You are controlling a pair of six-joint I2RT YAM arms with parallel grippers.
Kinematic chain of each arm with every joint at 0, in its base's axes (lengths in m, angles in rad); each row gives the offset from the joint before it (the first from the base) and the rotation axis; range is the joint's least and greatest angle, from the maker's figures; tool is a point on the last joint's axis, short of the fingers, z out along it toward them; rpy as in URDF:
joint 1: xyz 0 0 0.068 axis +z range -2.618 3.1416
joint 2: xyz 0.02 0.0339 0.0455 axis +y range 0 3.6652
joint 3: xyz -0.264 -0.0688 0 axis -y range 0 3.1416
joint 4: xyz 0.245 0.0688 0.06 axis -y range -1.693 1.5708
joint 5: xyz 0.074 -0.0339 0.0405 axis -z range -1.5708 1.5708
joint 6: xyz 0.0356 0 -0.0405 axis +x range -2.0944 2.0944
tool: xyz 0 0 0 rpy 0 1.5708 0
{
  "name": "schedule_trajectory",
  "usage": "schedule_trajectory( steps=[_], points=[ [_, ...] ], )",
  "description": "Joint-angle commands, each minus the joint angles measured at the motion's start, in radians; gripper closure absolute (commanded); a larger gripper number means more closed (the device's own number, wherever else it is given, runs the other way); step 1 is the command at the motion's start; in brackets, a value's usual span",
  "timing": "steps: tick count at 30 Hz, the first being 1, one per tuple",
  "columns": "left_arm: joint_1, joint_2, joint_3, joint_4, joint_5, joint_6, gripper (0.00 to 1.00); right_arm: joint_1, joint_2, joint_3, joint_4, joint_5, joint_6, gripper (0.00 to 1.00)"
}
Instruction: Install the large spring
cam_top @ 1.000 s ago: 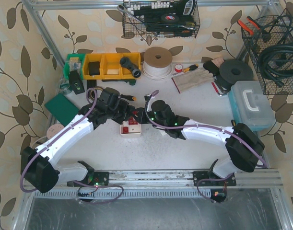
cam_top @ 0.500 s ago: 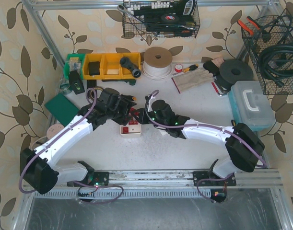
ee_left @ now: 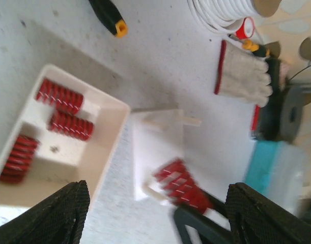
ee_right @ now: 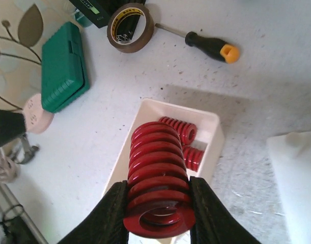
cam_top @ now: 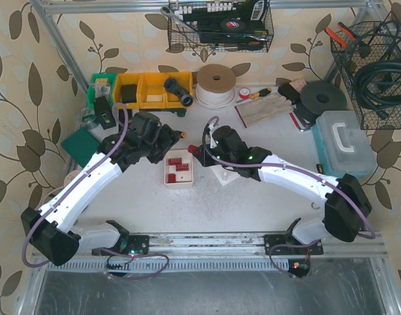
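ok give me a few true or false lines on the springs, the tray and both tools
1. The right tool is shut on a big red spring. True.
2. The left tool grips a spring. False: it is open and holds nothing.
3. The white tray is empty. False: several red springs lie in it.
4. A screwdriver lies outside the tray. True.
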State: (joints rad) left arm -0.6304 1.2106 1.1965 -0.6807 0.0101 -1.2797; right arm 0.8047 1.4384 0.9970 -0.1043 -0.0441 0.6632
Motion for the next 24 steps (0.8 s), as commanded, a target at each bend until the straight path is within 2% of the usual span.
schedule_trajectory(
  steps=[1,3,9,14,24],
  points=[
    [-0.025,-0.007,-0.032,-0.044,-0.119,0.328,0.24,-0.002,-0.051,0.122,-0.294,0.083,-0.198,1.00],
    [-0.037,-0.032,-0.099,0.022,-0.146,0.387,0.24,-0.008,-0.070,0.137,-0.352,0.107,-0.222,1.00],
    [-0.065,-0.042,-0.194,0.114,-0.081,0.543,0.27,-0.074,-0.132,0.154,-0.448,0.069,-0.241,1.00],
    [-0.145,-0.067,-0.257,0.144,-0.161,0.567,0.28,-0.102,-0.147,0.162,-0.488,-0.016,-0.238,1.00],
    [-0.181,-0.163,-0.444,0.361,-0.122,0.585,0.31,-0.130,-0.113,0.276,-0.684,-0.003,-0.257,1.00]
  ],
)
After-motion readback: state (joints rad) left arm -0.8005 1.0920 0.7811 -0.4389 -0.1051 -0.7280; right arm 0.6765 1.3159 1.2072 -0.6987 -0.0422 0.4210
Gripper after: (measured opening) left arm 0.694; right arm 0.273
